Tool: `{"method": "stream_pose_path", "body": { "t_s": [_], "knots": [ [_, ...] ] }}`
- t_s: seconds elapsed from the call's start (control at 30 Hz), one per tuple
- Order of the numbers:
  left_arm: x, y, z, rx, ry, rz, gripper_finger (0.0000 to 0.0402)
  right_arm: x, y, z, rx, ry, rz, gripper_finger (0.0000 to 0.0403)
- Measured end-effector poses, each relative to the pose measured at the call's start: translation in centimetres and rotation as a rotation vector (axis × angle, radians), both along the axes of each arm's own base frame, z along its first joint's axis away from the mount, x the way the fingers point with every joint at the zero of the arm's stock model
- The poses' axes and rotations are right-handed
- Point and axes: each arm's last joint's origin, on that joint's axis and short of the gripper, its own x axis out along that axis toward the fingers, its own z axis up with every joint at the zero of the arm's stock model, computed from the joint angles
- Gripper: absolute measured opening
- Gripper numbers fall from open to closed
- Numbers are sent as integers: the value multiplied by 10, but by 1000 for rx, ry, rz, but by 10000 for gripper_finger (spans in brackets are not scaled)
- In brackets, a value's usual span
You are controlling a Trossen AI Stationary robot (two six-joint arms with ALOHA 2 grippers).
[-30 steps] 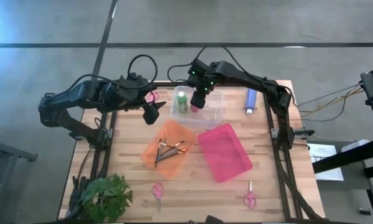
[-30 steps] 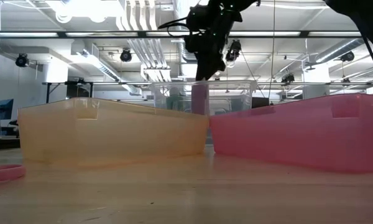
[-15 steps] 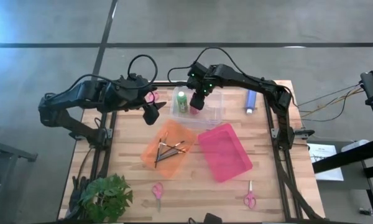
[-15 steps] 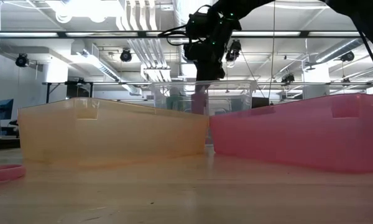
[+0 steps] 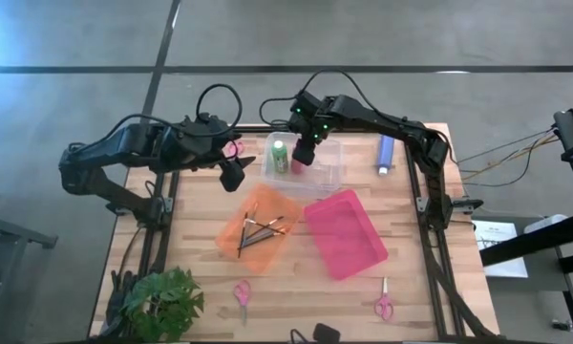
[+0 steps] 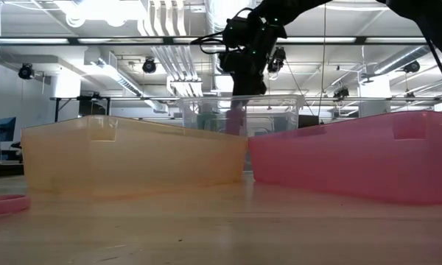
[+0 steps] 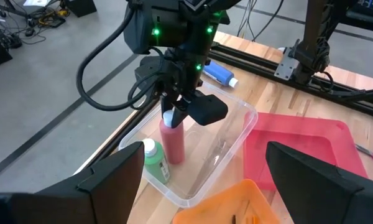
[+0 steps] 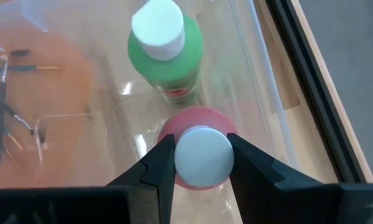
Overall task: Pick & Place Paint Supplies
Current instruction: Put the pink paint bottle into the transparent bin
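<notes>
High view: the right gripper [image 5: 303, 156] hangs over the clear plastic bin [image 5: 330, 178], the green paint bottle [image 5: 279, 155] just beside it.

Left wrist view: the left gripper [image 7: 205, 180] is spread wide, empty.

Right wrist view: its fingers [image 8: 156, 163] clamp the white cap of the pink-red paint bottle [image 8: 201, 155], which stands upright in the bin.

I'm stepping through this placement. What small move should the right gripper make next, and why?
Probably open the fingers. The right gripper clamps the cap of the pink-red bottle, which stands upright inside the clear bin beside the green bottle, apparently on the bin floor.
</notes>
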Motion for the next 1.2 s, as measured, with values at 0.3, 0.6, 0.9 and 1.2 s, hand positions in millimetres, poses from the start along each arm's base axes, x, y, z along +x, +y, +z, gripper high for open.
{"method": "stream_pose_path", "body": {
  "t_s": [0.3,0.6,0.9,1.2],
  "knots": [
    [0,0,0,-1,-1,0,346,1,0,0,-5,-8,15,112],
    [0,0,0,-5,-5,4,346,0,0,-7,1,7,23,112],
    [0,0,0,-13,-10,10,346,1,1,-13,-9,-2,35,112],
    [0,0,0,-13,-7,10,346,2,2,-11,-17,-7,46,173]
  ]
}}
